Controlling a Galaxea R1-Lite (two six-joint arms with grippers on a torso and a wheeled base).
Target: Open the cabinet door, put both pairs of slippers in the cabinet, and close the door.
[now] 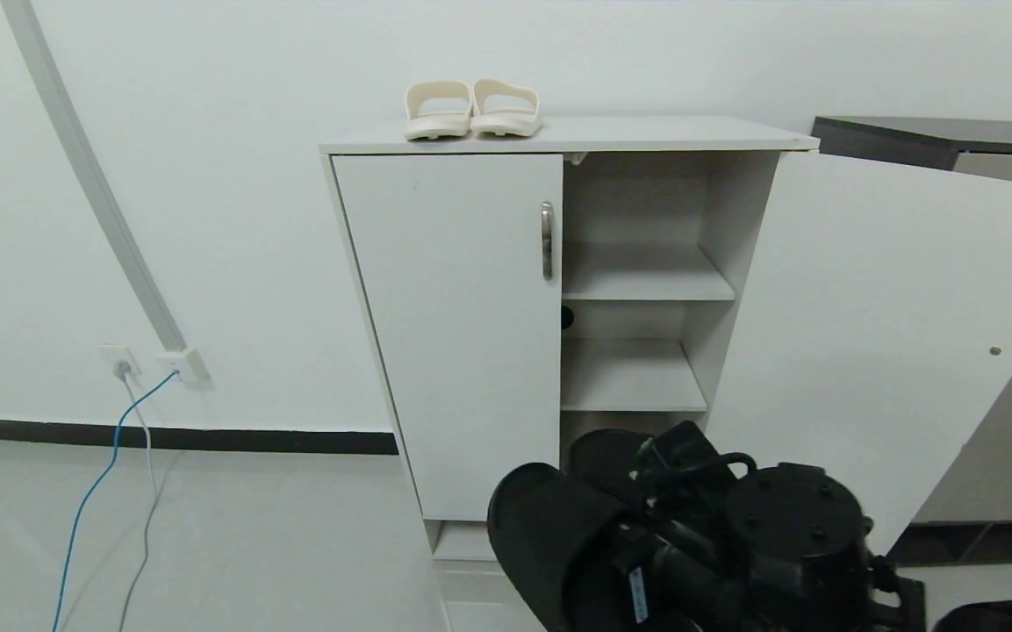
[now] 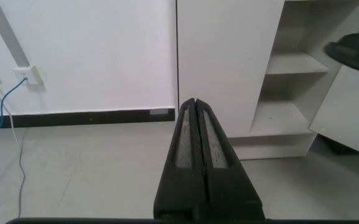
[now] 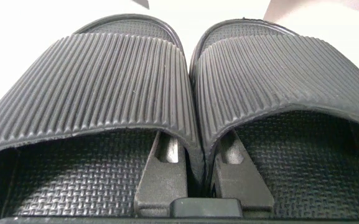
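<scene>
The right gripper (image 3: 198,177) pinches the black slippers (image 3: 123,81) before the open cabinet (image 1: 453,333) (cream pair (image 1: 473,110) on top). The left gripper (image 2: 195,112) is pressed together.

The cabinet (image 1: 448,333) is plain white, its door handle (image 1: 547,240) silver. The cream slippers (image 1: 472,110) on top are unpatterned. The black slippers (image 3: 104,87), near and low, have ribbed straps and grid-textured footbeds. At left, a blue cable (image 1: 87,502) crosses the white wall (image 1: 207,219) and black skirting band (image 1: 163,436).
</scene>
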